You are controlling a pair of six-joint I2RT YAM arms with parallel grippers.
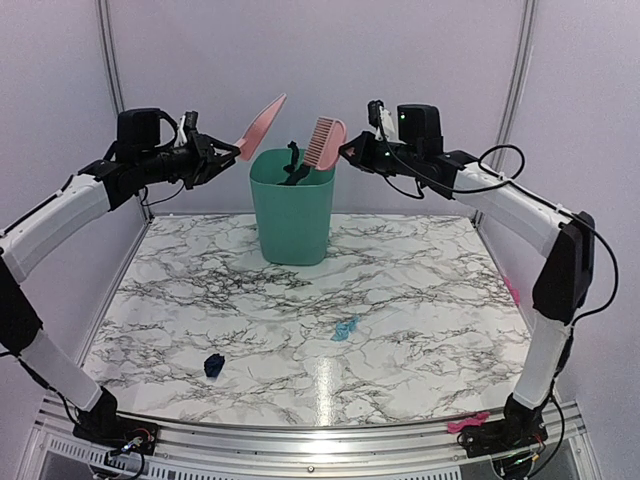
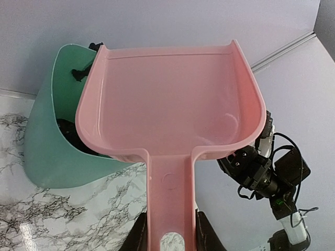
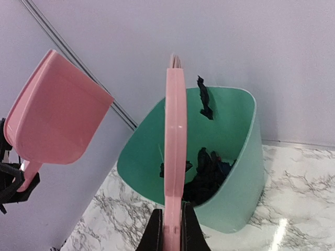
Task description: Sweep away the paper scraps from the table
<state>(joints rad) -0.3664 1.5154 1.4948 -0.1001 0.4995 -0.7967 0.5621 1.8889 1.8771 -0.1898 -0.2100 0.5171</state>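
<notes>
My left gripper (image 1: pixel 212 157) is shut on the handle of a pink dustpan (image 1: pixel 262 126), held tilted up in the air left of a green bin (image 1: pixel 292 208); in the left wrist view the dustpan (image 2: pixel 172 99) is bare. My right gripper (image 1: pixel 350 150) is shut on a pink brush (image 1: pixel 323 142), raised over the bin's right rim; the brush (image 3: pixel 176 141) shows edge-on. Dark paper scraps (image 3: pixel 209 172) lie in the bin (image 3: pixel 230 157), one (image 3: pixel 204 98) on its back rim. On the marble table (image 1: pixel 420 330) lie a dark navy scrap (image 1: pixel 214 365) and a light-blue scrap (image 1: pixel 346 328).
The bin stands at the back middle of the table. A pink bit (image 1: pixel 511 290) lies at the right edge and a pink object (image 1: pixel 468 422) on the front rail (image 1: pixel 300 440) near the right arm's base. White walls close in on both sides and behind.
</notes>
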